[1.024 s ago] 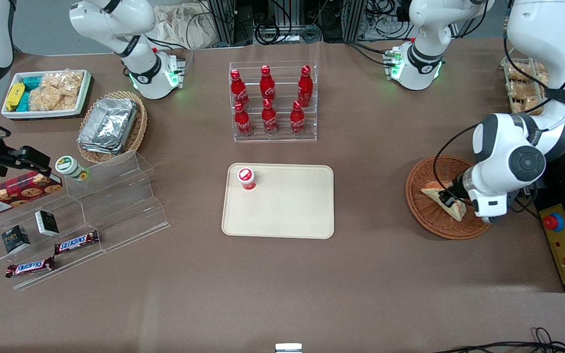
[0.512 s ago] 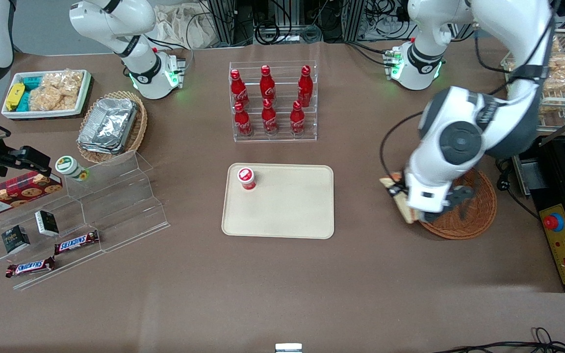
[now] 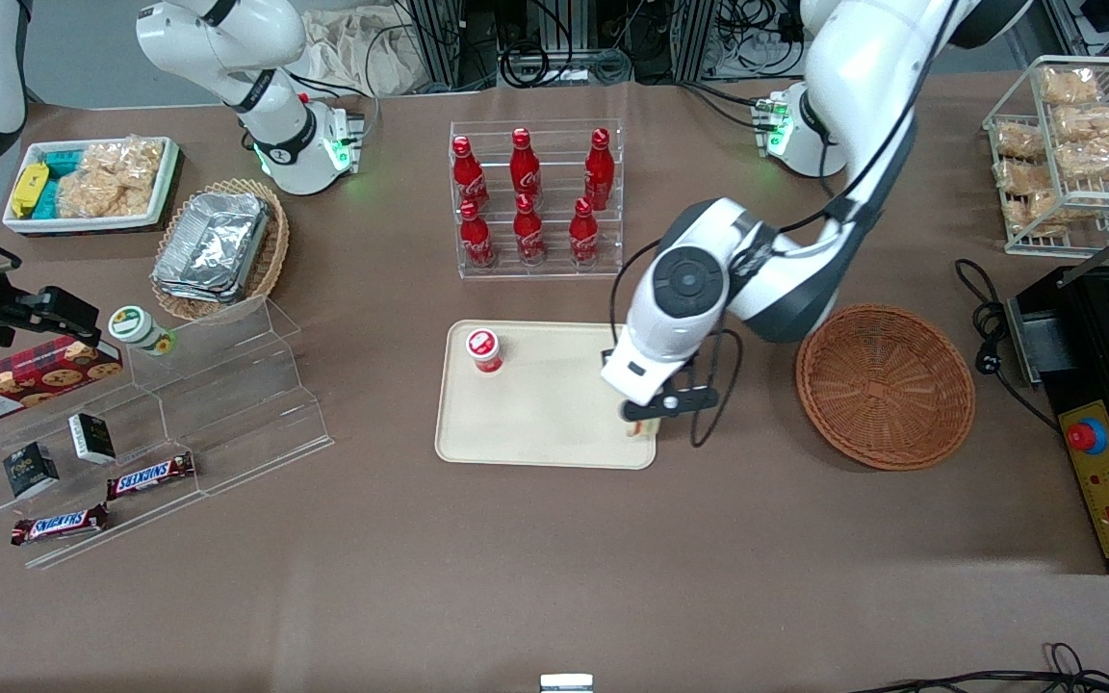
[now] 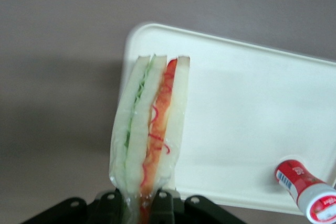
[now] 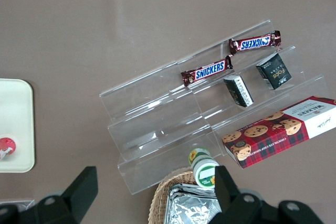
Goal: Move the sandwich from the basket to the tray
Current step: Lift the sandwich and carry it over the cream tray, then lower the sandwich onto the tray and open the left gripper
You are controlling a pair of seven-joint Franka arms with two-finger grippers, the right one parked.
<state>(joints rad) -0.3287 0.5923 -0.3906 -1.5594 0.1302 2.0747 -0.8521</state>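
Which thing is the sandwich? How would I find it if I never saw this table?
Find the tray in the middle of the table, nearer the front camera than the rack of red bottles. Over the tray's corner closest to the basket, the end effector grips the sandwich. It is the only pale bread wedge with green and red filling stripes, unlike the small red-capped bottle on the tray.

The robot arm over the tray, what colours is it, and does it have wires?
The working arm is glossy white with dark grey round joints. Thin black cables loop beside it. Its gripper is black, over the tray. Green lights glow at its base.
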